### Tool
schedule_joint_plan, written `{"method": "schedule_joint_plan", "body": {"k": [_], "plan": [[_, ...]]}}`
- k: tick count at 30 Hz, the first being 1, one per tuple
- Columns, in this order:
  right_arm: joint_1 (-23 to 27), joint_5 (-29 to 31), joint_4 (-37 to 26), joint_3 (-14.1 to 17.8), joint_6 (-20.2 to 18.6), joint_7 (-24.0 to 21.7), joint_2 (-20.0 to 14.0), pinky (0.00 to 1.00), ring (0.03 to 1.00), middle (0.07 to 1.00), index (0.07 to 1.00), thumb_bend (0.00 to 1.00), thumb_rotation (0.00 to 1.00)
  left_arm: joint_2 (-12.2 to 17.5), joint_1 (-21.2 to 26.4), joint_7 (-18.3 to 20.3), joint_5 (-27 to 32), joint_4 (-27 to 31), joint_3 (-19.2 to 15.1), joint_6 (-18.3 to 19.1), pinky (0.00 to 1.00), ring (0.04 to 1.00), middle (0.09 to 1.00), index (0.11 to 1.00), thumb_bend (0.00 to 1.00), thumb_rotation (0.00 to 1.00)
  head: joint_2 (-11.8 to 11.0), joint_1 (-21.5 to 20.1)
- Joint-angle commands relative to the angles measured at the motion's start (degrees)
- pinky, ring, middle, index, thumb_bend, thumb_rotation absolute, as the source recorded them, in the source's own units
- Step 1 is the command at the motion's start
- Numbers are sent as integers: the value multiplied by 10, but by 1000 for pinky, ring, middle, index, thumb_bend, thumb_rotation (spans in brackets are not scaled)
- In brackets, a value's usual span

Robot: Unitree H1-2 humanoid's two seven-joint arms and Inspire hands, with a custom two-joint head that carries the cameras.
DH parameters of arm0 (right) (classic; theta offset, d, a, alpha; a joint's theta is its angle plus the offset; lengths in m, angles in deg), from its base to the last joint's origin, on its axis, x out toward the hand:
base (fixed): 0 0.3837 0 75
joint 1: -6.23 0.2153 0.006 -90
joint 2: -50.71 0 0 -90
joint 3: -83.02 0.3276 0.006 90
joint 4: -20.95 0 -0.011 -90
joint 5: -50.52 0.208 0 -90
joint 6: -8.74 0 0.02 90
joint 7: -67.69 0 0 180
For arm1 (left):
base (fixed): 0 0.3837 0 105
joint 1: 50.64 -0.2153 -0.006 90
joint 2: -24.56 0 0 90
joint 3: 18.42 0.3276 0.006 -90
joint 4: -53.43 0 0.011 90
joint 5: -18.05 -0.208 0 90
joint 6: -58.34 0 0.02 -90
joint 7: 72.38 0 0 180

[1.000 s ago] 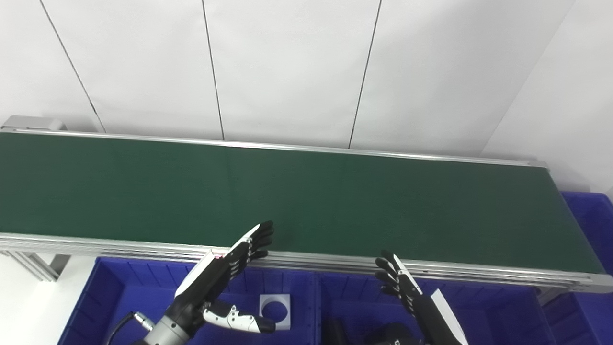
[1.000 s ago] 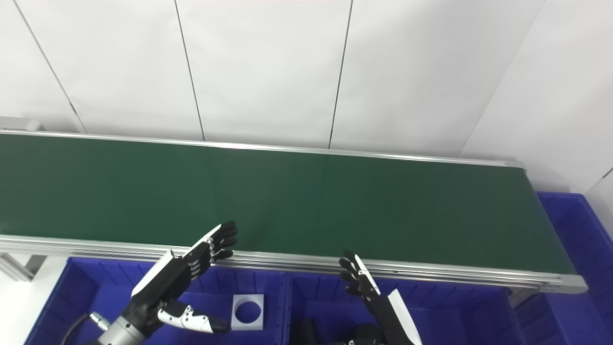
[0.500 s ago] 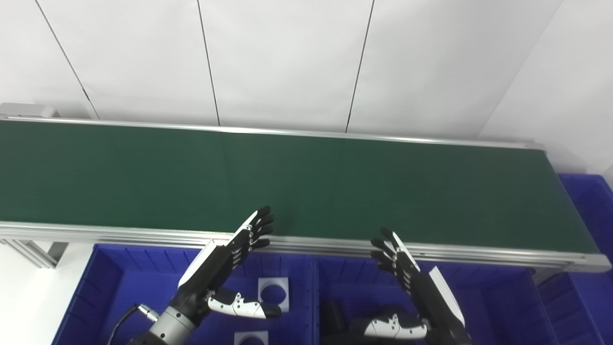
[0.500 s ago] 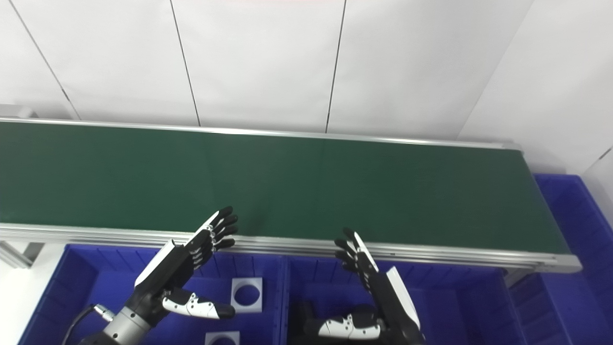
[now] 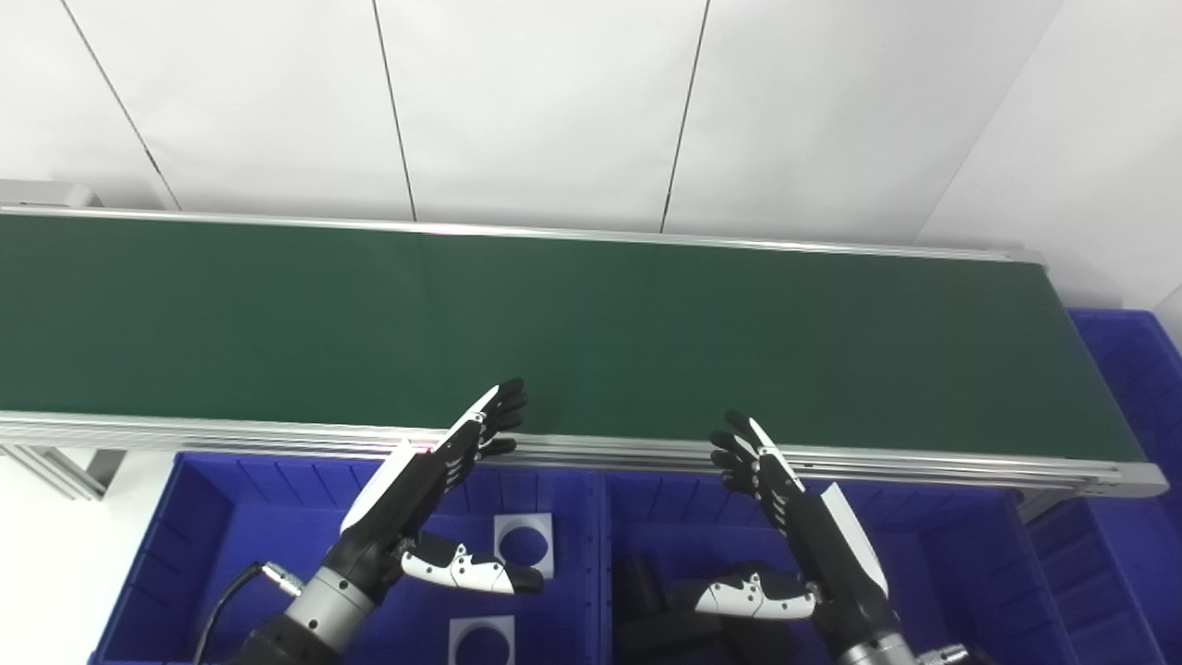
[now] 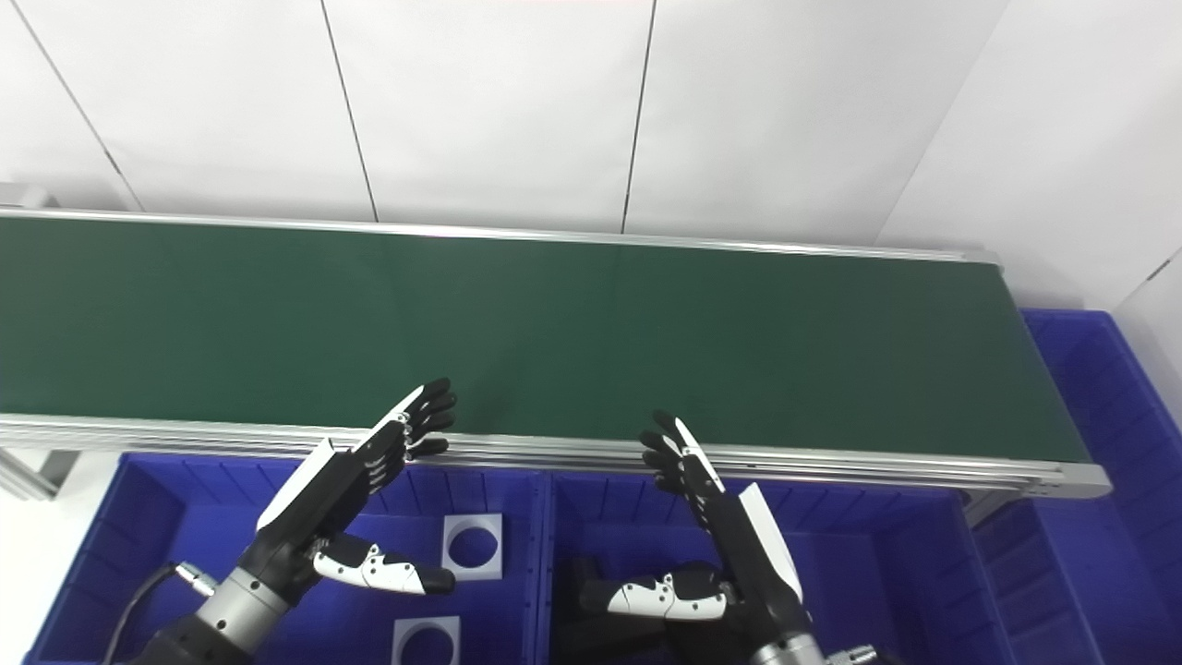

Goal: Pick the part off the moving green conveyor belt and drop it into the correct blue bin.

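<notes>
Waiting with fingers spread and empty, the left robot hand (image 5: 434, 471) and right robot hand (image 5: 799, 503) hover at the green conveyor belt (image 5: 591, 323); no part shows on it, so grip and weight cannot be judged.
</notes>
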Motion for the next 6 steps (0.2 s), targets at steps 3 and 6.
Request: {"method": "schedule_joint_plan", "body": {"k": [3, 6], "plan": [[3, -2, -17, 0, -5, 3, 0, 842, 893, 915, 979, 839, 185, 17, 11, 6, -16, -3, 12, -11, 881, 948, 975, 974, 869, 262, -2, 1], [2, -2, -17, 0, -6, 2, 0, 841, 893, 917, 981, 841, 176, 25, 11, 9, -11, -7, 18, -15, 883, 955, 987, 970, 860, 241, -4, 1]]}}
